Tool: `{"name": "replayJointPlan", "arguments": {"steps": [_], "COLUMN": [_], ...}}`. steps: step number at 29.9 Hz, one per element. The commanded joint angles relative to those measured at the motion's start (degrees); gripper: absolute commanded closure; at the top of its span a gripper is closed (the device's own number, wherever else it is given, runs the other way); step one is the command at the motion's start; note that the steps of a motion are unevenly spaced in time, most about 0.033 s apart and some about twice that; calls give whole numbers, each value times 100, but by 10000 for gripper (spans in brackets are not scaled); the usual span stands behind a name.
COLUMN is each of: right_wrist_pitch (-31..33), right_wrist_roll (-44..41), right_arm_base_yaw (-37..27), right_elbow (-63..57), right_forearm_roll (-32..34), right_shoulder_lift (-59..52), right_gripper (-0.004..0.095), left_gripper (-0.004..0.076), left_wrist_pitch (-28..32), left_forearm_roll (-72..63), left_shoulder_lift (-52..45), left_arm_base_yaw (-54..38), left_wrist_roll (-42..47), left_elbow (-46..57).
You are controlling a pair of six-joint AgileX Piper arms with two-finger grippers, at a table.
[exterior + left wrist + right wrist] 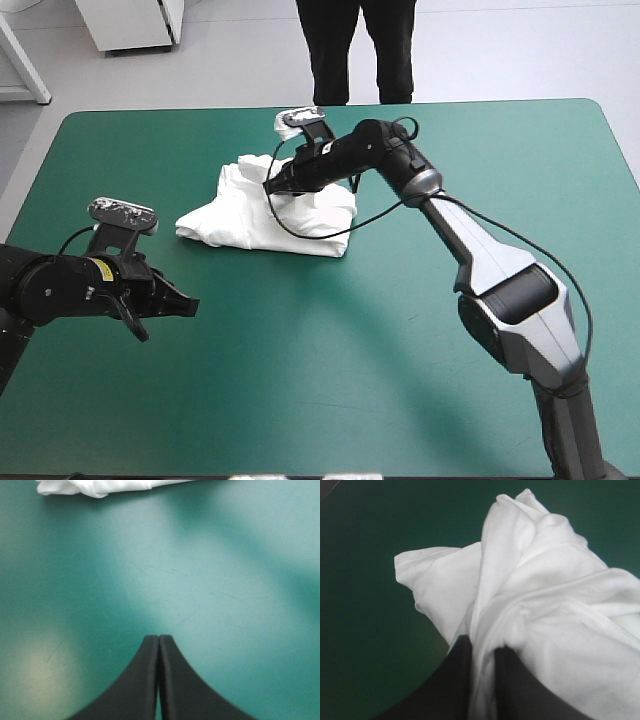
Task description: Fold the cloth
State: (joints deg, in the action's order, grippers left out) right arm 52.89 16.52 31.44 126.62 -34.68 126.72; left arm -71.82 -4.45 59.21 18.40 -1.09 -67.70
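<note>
My right gripper (482,647) is pinched nearly closed on a ridge of the T-shirt (545,605), with white cloth standing up between the two black fingers. In the high view that gripper (275,186) sits over the middle of the heap. My left gripper (159,639) has its fingers pressed together into one point and carries nothing. It hangs over bare cover at the near left, well apart from the shirt, whose edge only just shows ahead of it.

The T-shirt (240,215) lies as a crumpled heap on the far half of the table, left of centre. I judge it light and limp: it will sag, follow whatever lifts it, and bunch rather than hold a crease. A firm pinch should keep it, but may catch more than one layer. I think a hem or seam runs beside the right fingers, though the folds hide which one it is. For folding I would want two corners or the shoulders, not the middle of the heap, so it needs spreading flat first.

The table (350,400) wears a smooth teal-green cover, lightly scuffed in the left wrist view, and cloth should slide on it easily. Bare cover lies on the near side and to the right of the heap, room enough, I reckon, to spread it.
</note>
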Motion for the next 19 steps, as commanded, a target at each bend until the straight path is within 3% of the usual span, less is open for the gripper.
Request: {"name": "replayJointPlan", "arguments": {"steps": [1, 8, 10, 15, 19], "right_wrist_pitch": [-197, 637, 1006, 1423, 1869], "right_wrist_roll": [-159, -398, -384, -575, -1085], "right_arm_base_yaw": [139, 340, 374, 333, 267], "right_elbow": [852, 1802, 1932, 2433, 3070], "right_forearm_roll": [-319, -571, -520, -463, 232], "right_shoulder_lift": [205, 1049, 1119, 1109, 1109], "right_gripper": [915, 908, 835, 486, 439], "left_gripper": [733, 733, 733, 733, 733], "left_wrist_pitch": [-189, -189, -189, -189, -189], "left_forearm_roll": [-412, -501, -512, -524, -524], "left_shoulder_lift": [-94, -94, -94, -94, -94], "left_arm_base_yaw": [-7, -7, -7, -7, -7], "left_wrist_roll": [65, 65, 65, 65, 65], "left_elbow": [-124, -124, -124, -124, -124]}}
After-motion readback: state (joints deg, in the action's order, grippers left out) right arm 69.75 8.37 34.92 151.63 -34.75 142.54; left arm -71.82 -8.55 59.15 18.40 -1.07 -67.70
